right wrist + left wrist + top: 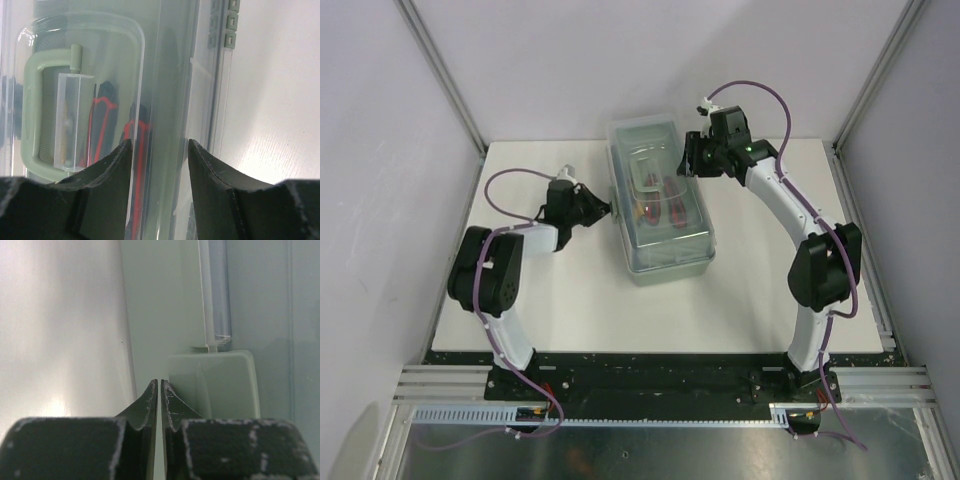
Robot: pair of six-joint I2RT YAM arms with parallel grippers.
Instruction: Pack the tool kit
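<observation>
Sage-green tool kit (662, 225) at table (770, 290) centre, clear lid down, red-handled tools (104, 125) inside, left gripper (159, 383) pinched shut at its 9 o'clock side, right gripper (160, 142) jaws apart over its 2 o'clock edge

Overhead light: we see soft, even white light from above; the table (760, 300) reads bright and the walls (380, 150) faintly lilac.
Shadows: we find only faint, short ones beside the tool kit (665, 255).
Left wrist view: we note a washed-out glow at left with a hot spot low down; the tips of the left gripper (159, 385) blur.
Right wrist view: we see reflections streaking the clear lid (165, 75); the right gripper (160, 145) looks soft, and the table at right is overexposed.
</observation>
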